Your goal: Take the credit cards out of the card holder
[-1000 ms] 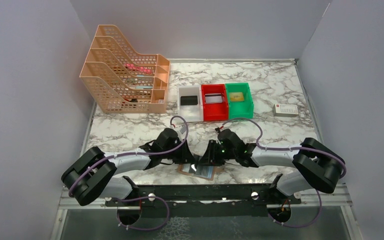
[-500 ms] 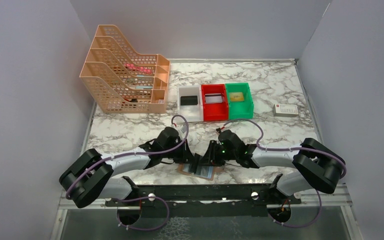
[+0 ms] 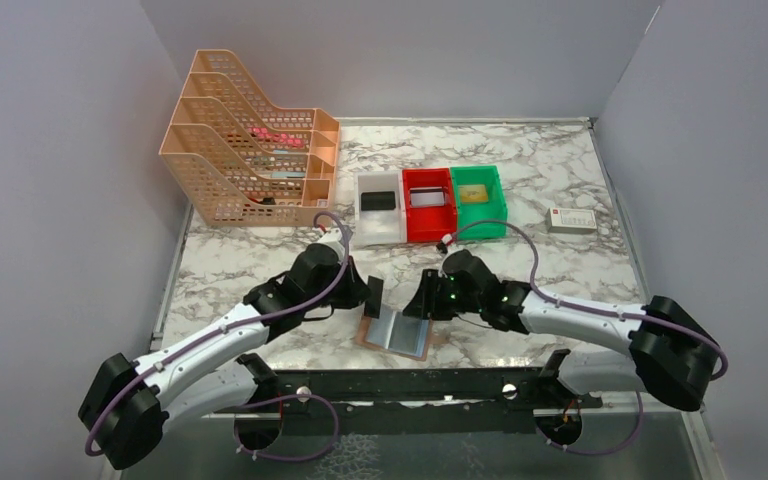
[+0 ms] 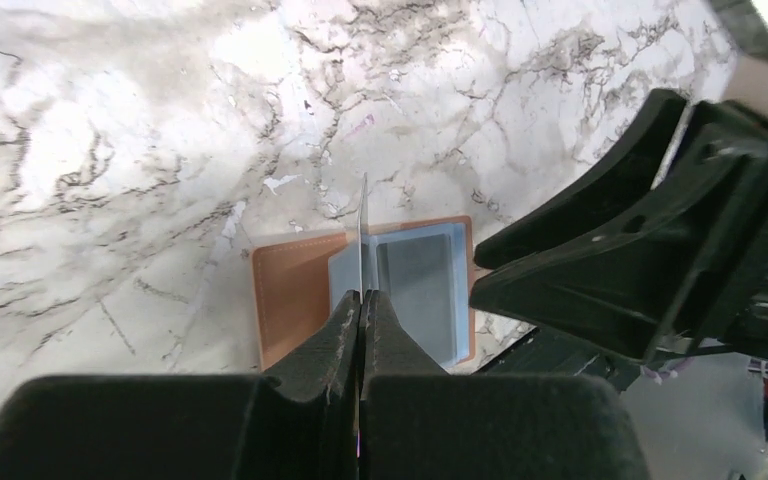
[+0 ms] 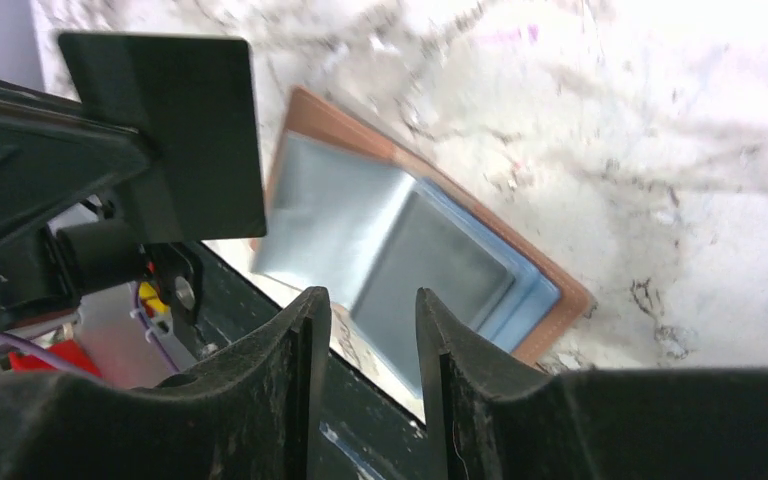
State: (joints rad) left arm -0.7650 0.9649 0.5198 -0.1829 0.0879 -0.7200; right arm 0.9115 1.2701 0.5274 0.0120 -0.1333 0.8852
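Card holder lies spread open at the bench's near edge, midway along. Left fingers clench a black credit card upright over it; right fingers hang parted, empty.

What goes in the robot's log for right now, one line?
left claw: shut on black card | black card: upright, above open card holder | right claw: open, over card holder
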